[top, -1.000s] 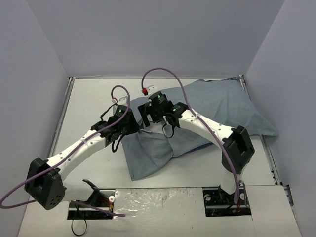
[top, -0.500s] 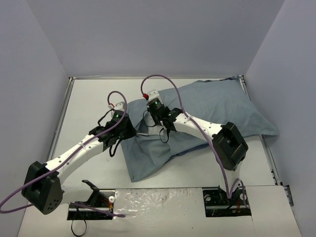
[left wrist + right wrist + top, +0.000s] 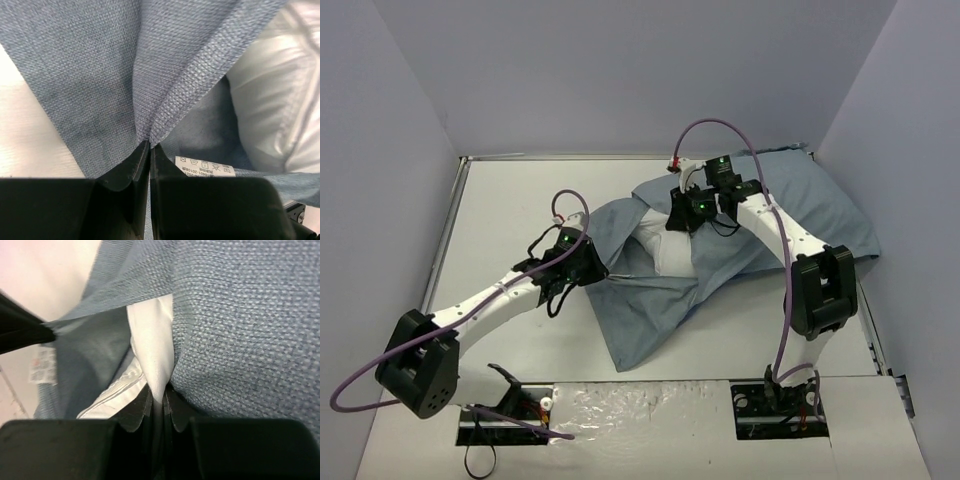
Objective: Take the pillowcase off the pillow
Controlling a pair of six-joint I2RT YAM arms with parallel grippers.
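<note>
The left claw (image 3: 149,145) was clamped tight on a fold of the pillowcase (image 3: 95,70) at its open edge. The right claw (image 3: 159,392) was pinched closed on a white fold of the pillow (image 3: 152,335). The pillow lay mostly inside the pillowcase, reaching from the surface's (image 3: 510,200) middle to its far right corner.

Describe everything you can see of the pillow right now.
The pillow is plain white, soft and puffy, of smooth cloth with a stitched seam along one edge. Only one end shows, bulging out of the open mouth of the blue pillowcase. The rest is hidden inside, so its full outline cannot be seen. The right end effector is shut on a pinched-up fold of its white cloth, right beside the pillowcase hem.
</note>
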